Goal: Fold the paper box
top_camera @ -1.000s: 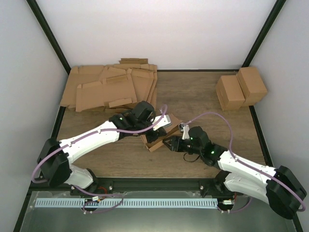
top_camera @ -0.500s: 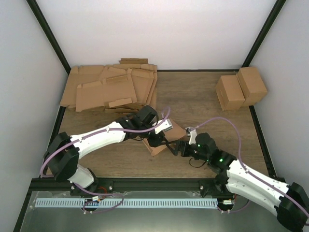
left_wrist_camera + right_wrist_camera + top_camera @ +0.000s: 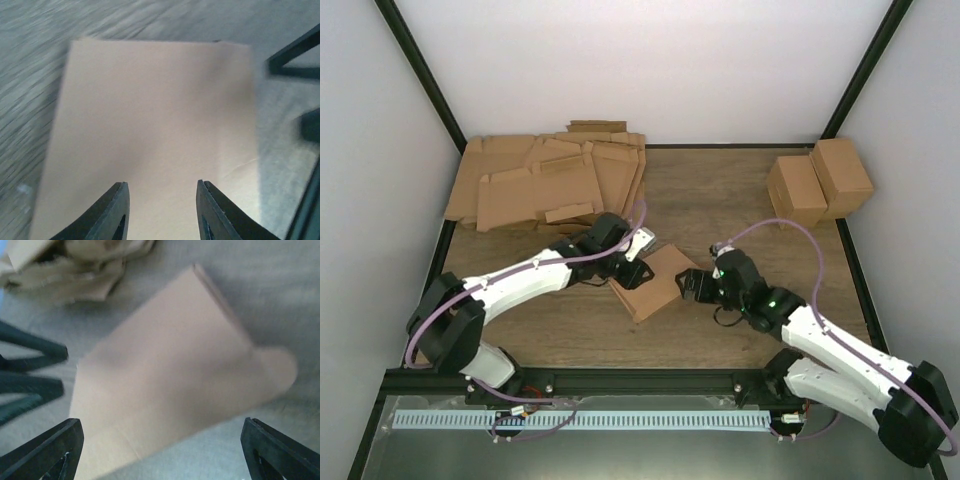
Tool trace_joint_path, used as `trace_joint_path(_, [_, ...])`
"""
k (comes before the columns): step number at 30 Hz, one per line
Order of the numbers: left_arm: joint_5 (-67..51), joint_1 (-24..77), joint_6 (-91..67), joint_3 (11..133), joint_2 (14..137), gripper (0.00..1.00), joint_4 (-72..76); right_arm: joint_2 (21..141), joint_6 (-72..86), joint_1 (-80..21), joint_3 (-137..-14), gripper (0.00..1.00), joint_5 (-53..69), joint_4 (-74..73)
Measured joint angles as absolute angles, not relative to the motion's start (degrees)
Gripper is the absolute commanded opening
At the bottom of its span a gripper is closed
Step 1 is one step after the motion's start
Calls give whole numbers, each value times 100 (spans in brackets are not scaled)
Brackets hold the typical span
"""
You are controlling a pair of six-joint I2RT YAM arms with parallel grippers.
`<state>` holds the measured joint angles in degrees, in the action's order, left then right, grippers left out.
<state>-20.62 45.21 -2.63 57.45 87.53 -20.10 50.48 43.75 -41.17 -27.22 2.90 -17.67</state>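
**Wooden table (image 3: 740, 210), box at centre: pin, then fold**

Your paper box (image 3: 650, 285) lies mid-table between both grippers. The left gripper (image 3: 161, 187) hangs over its 10 o'clock edge, jaws partly spread, gripping nothing. The right gripper (image 3: 161, 425) sits at 3 o'clock, spread wide. Pin one panel and fold along a crease. Flat sheets (image 3: 545, 185) crowd 11 o'clock and two cartons (image 3: 818, 180) crowd 2 o'clock, so work toward 6.

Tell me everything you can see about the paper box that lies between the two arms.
The paper box is plain brown cardboard, folded into a low, flat-looking rectangle with a rounded tab sticking out at one end. It lies on the wooden table, turned diagonally. The left pincer and the right pincer stand open on either side of it; neither grips it.
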Motion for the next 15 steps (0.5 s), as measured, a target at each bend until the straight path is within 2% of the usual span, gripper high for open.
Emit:
trace_joint_path(4, [-1431,4418,-1192,5240,8211,55,-1949,5009,3828,-3798,-3354,93,-49,-2115])
trace_joint_path(5, [-1341,4425,-1481,5098,7975,61,-1925,4971,3712,-3726,-3426,94,-97,-2156])
trace_joint_path(6, [-1260,4434,-1741,4969,7732,73,-1905,4941,3616,-3653,-3463,94,-128,-2163])
trace_joint_path(7, [-1205,4438,-1979,4864,7507,81,-1890,4936,3533,-3590,-3481,94,-139,-2174])
trace_joint_path(9, [-899,4460,-2877,4659,6993,86,-1949,5065,3343,-3452,-3520,91,-154,-2182])
trace_joint_path(12, [-797,4464,-3988,4372,6484,84,-1920,5701,3068,-3284,-3813,77,-5,-2206])
trace_joint_path(15, [-937,4539,-5155,3710,6060,63,-1492,6473,2781,-3120,-4224,68,259,-2182])
